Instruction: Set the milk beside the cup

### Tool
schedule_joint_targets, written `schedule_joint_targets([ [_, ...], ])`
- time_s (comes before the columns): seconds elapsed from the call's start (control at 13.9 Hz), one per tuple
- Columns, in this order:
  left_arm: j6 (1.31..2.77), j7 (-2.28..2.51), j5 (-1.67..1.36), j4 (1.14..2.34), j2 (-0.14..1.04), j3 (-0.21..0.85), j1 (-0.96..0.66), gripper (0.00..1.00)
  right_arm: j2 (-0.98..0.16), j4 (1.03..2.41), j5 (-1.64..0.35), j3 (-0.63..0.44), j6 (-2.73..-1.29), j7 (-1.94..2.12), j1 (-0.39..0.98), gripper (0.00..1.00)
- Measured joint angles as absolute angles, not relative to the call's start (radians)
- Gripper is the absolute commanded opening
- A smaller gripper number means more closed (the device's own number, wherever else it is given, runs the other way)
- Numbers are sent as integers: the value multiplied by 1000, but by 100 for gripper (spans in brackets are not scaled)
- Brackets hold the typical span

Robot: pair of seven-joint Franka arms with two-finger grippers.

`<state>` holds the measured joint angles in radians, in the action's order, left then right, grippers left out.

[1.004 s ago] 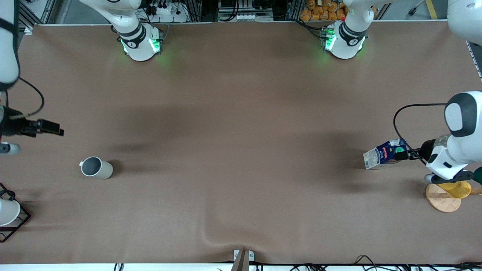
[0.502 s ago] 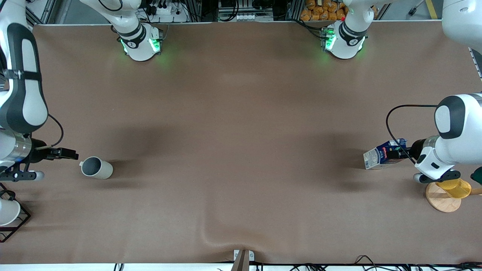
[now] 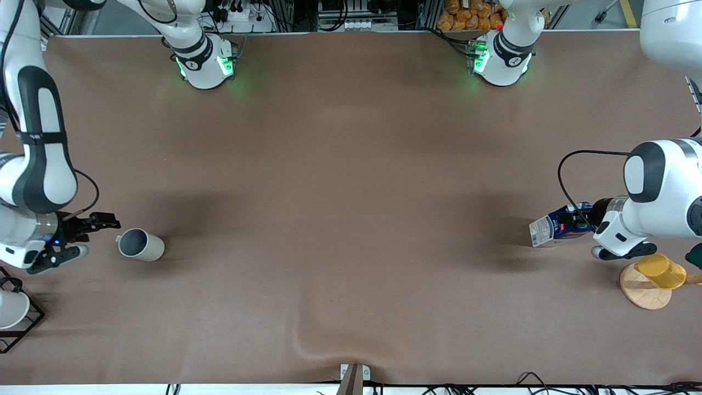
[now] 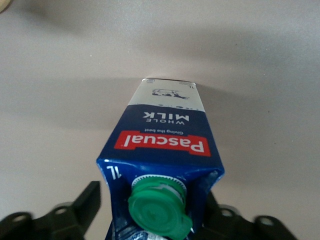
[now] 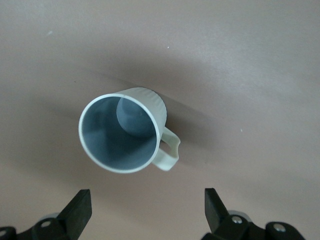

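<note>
The milk (image 3: 551,229), a dark-blue carton with a green cap (image 4: 159,207) and a red label, stands upright at the left arm's end of the table. My left gripper (image 3: 580,224) straddles its top. One finger (image 4: 89,201) shows a small gap to the carton wall, while the carton hides the other finger. The cup (image 3: 140,244), a pale grey-beige mug with a grey inside (image 5: 120,132), stands upright at the right arm's end. My right gripper (image 3: 104,222) hangs beside it, above its rim, open and empty (image 5: 146,210).
A yellow cup (image 3: 660,271) hangs on a wooden stand with a round base close to the left arm's wrist. A white cup in a black wire rack (image 3: 12,312) stands at the right arm's table edge. The table cover has a ripple (image 3: 312,345) near the front edge.
The right arm has swung in and come down beside the cup. The left gripper has slid farther over the milk's top, its fingers narrowing around it.
</note>
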<state>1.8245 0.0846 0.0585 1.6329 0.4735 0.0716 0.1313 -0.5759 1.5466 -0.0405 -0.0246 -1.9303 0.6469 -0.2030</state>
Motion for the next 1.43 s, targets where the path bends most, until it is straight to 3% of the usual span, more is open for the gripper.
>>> schedule_joint_targets([
  [0.14, 1825, 85, 61, 1631, 473, 72, 131, 37, -597, 1532, -37, -21, -1949, 657, -188, 100],
  [0.65, 1821, 85, 62, 1608, 426, 72, 130, 38, -605, 1500, 38, -22, -1969, 724, -165, 100],
  [1.0, 1695, 102, 62, 1577, 326, 102, 129, 39, -637, 1500, 42, -21, -2044, 744, -163, 100],
  [1.43, 1625, 188, 62, 1535, 311, 181, 127, 40, -653, 1503, 62, -19, -2141, 745, -115, 100],
])
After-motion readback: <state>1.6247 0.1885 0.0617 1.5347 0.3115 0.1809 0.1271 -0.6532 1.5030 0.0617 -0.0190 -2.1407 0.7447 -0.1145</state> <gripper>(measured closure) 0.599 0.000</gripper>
